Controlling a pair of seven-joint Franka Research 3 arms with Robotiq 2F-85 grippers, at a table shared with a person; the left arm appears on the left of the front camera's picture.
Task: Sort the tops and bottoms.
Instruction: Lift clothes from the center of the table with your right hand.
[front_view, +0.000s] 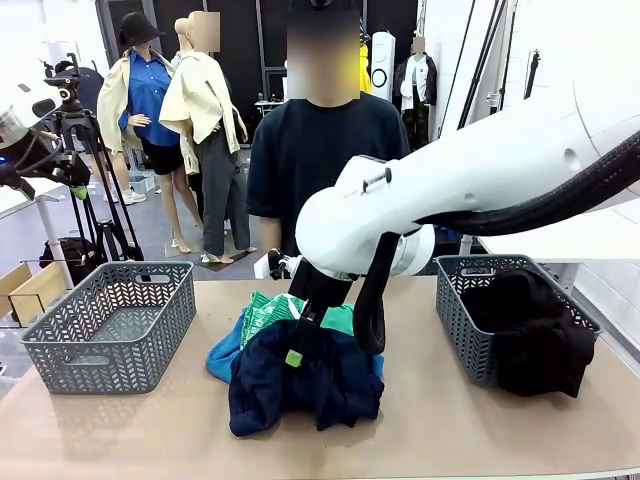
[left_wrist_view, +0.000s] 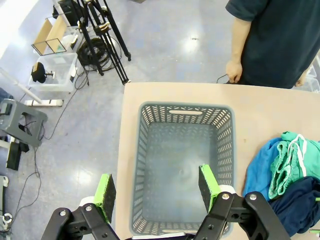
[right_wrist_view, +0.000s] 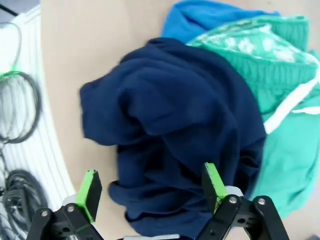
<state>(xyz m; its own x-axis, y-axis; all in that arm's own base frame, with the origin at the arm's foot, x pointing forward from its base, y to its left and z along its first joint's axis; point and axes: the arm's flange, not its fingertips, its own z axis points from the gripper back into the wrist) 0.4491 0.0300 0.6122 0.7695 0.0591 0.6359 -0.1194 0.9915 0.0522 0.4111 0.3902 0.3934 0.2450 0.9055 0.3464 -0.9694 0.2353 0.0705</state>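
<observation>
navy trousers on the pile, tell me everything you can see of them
The navy trousers are a crumpled dark heap of soft, thick-looking cloth with deep folds; no legs or waistband can be made out. They lie on the table at the robot-side edge of the middle pile, overlapping the green shorts and a blue garment. The right tool is open just over them; whether it touches is unclear.

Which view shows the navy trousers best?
Right wrist view: navy trousers close up, nearly whole, under the right gripper. Front view has the right arm across them; left wrist view catches just a corner.
</observation>
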